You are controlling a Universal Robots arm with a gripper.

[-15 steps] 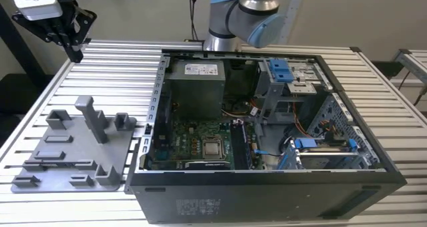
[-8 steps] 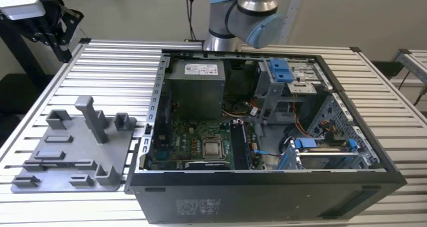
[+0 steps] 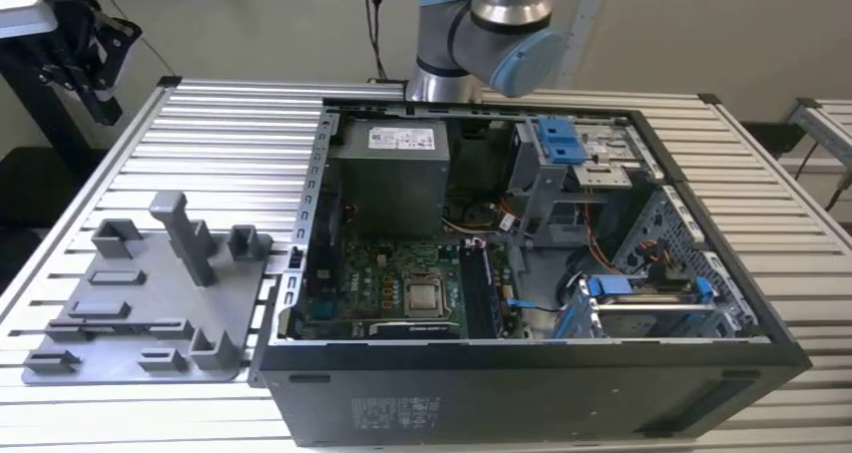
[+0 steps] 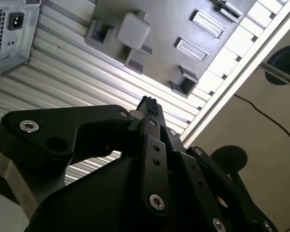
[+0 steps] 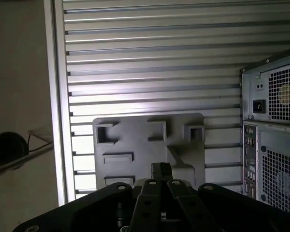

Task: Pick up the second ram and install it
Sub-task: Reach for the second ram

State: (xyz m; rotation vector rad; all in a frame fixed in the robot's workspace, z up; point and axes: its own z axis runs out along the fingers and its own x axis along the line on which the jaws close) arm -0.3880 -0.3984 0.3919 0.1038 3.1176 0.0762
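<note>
Both wrist views show your jaws pinched together with nothing between them, hanging high over the grey plate (image 5: 150,140) on the slatted desk (image 5: 150,58), near the open computer case (image 5: 273,159). In the exterior view the ram (image 3: 484,288) seems to be the dark strip standing in the slots just to the exterior view's right of the processor (image 3: 425,295), but you can't be sure.
</note>
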